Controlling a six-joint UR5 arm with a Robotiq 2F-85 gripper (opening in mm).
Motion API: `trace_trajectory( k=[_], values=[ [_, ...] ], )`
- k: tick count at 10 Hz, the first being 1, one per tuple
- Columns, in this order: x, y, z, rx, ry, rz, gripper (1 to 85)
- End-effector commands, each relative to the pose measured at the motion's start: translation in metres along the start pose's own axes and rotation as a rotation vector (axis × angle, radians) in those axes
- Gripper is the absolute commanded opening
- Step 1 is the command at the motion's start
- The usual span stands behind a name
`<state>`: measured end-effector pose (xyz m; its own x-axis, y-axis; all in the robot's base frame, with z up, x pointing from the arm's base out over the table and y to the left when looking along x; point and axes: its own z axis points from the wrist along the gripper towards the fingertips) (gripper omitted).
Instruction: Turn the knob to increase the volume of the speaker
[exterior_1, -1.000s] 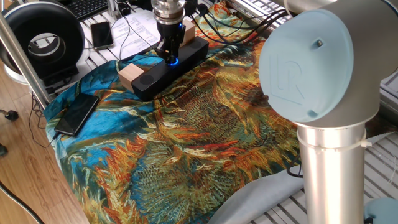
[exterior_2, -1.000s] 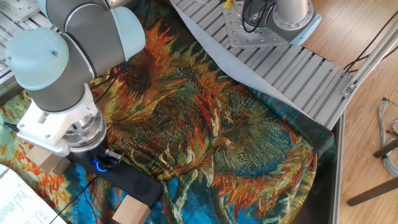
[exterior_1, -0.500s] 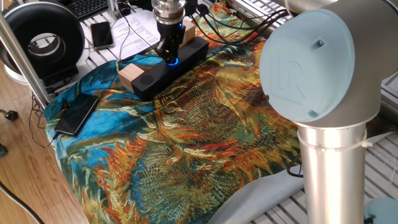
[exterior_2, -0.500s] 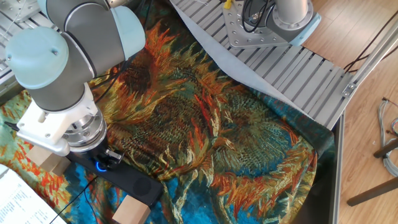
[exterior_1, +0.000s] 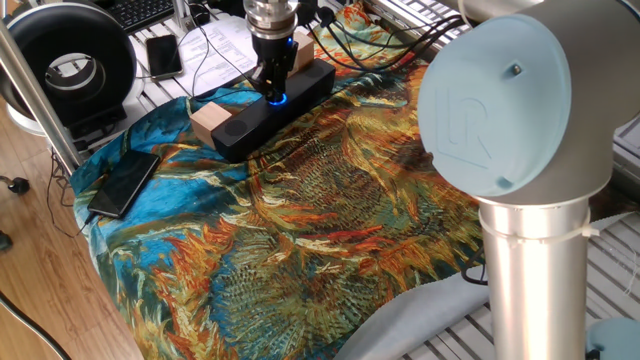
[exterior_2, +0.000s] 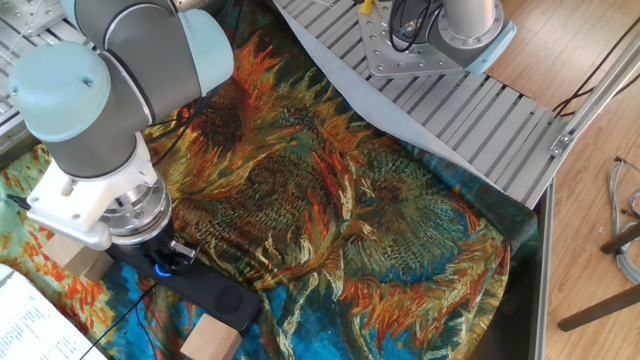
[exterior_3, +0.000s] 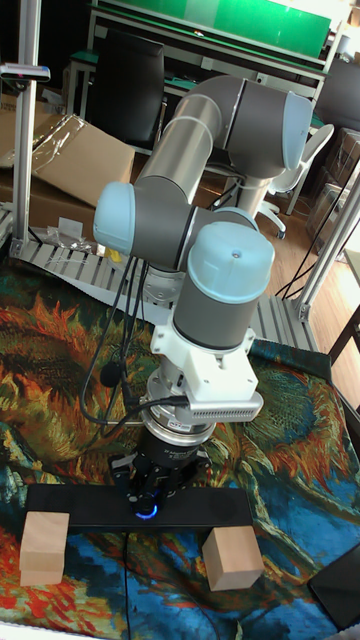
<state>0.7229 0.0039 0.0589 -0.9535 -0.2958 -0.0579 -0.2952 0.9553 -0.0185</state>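
The speaker (exterior_1: 262, 110) is a long black bar with tan wooden end blocks, lying on the sunflower cloth at the far side of the table. Its knob (exterior_1: 278, 98) glows blue on the top face, near the middle. My gripper (exterior_1: 273, 88) points straight down onto it, fingers closed around the dial and covering most of it. From the other fixed view the speaker (exterior_2: 205, 288) lies at the lower left, the knob (exterior_2: 159, 266) shining under the gripper (exterior_2: 168, 255). The tall view shows the speaker (exterior_3: 80, 506), knob (exterior_3: 147, 512) and gripper (exterior_3: 150, 494) from the front.
A black smartphone (exterior_1: 124, 183) lies on the cloth's left edge. Behind the speaker are a second phone (exterior_1: 163, 55), papers, cables and a big black ring-shaped device (exterior_1: 70, 58). The arm's own joint (exterior_1: 510, 110) fills the near right. A ribbed metal base (exterior_2: 450, 90) borders the cloth.
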Motion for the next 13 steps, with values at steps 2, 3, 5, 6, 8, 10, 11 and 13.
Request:
trace_trajectory(
  k=[2,3,5,6,8,10,11,13],
  values=[
    [-0.0041,0.0015,-0.0012,-0.009,-0.016,0.03,26.3],
    [-0.0049,0.0021,-0.0013,-0.01,-0.02,0.042,25.7],
    [-0.0059,0.0017,-0.0014,-0.01,-0.025,0.058,25.3],
    [-0.0064,0.0021,-0.0015,-0.013,-0.027,0.067,25.3],
    [-0.0065,0.0015,-0.0014,-0.014,-0.029,0.081,25.3],
    [-0.0063,0.0009,-0.0013,-0.014,-0.029,0.099,25.3],
    [-0.007,0.0019,-0.0014,-0.019,-0.032,0.121,25.0],
    [-0.0081,0.0013,-0.0013,-0.02,-0.036,0.15,25.0]
  ],
)
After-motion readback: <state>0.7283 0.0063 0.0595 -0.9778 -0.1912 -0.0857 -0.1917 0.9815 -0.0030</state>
